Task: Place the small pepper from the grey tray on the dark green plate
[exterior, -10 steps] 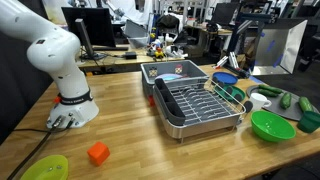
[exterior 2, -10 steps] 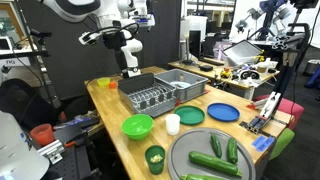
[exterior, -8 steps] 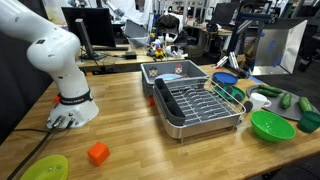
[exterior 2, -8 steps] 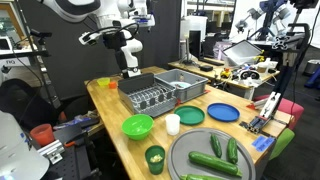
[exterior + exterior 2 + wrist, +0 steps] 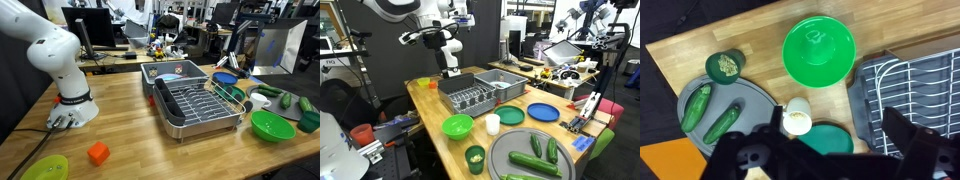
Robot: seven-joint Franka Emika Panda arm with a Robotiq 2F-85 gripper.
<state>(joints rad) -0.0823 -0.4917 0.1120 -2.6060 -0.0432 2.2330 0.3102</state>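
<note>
The grey tray (image 5: 575,165) lies at the near end of the table with several long green cucumbers on it, a short one (image 5: 552,150) among them. In the wrist view the tray (image 5: 760,100) shows two cucumbers (image 5: 697,105). It also appears in an exterior view (image 5: 297,112). The dark green plate (image 5: 510,116) sits beside a white cup (image 5: 492,123); in the wrist view the plate (image 5: 830,142) lies partly under the fingers. My gripper (image 5: 450,62) hangs high over the table beside the dish rack, open and empty (image 5: 830,112).
A metal dish rack (image 5: 470,97) and a dark grey tub (image 5: 507,88) fill the table's middle. Around them are a bright green bowl (image 5: 457,126), a blue plate (image 5: 542,112), a dark green cup (image 5: 474,158), a yellow-green bowl (image 5: 45,168) and an orange block (image 5: 97,153).
</note>
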